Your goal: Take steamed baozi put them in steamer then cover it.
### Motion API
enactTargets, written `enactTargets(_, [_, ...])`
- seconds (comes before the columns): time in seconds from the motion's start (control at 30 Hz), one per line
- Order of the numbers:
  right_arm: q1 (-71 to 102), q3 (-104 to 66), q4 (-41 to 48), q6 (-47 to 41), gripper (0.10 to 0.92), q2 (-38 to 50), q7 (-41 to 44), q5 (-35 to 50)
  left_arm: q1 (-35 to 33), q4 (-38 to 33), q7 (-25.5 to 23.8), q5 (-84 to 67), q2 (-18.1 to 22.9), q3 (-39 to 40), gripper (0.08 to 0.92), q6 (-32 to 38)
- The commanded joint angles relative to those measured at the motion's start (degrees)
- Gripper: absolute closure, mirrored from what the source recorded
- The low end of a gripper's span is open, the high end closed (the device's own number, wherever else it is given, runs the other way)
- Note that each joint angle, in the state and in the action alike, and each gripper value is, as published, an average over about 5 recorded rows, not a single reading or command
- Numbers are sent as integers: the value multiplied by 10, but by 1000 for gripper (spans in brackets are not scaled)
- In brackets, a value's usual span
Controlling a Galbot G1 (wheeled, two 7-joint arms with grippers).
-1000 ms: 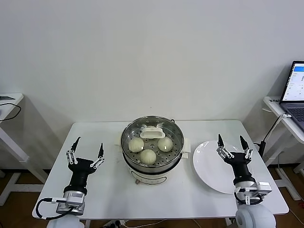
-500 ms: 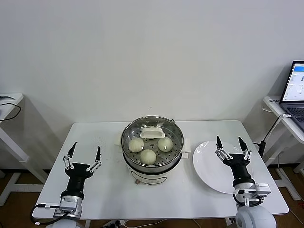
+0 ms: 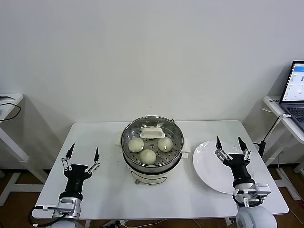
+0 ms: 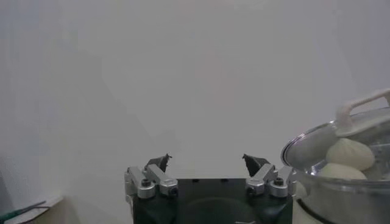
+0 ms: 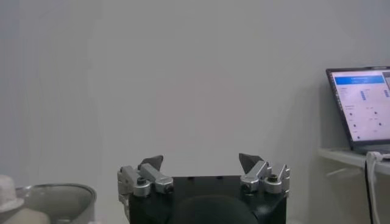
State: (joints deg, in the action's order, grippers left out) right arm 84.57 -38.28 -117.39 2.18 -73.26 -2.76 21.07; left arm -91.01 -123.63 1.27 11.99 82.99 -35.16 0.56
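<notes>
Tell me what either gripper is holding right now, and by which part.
Nothing is held. The left gripper and the right gripper are both open and empty, one on each side of the steamer, whose cover is already on.

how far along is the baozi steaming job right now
It looks essentially finished. The steamed baozi sit inside the steamer, though only three can be counted, the cover's handle may hide a fourth. The cover rests on top. The white plate holds nothing. Nothing is in hand: the left claw and right claw are open, apart from the pot. Nothing visibly remains.
</notes>
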Motion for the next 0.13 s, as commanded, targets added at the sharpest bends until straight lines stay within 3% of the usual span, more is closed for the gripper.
enactTargets(0.03, [-1, 0, 0, -4, 203, 0, 1, -3, -2, -2, -1, -4, 0, -3, 177, 3])
enactTargets(0.13, [-2, 0, 1, -4, 203, 0, 1, -4, -3, -2, -2, -3, -1, -3, 177, 3])
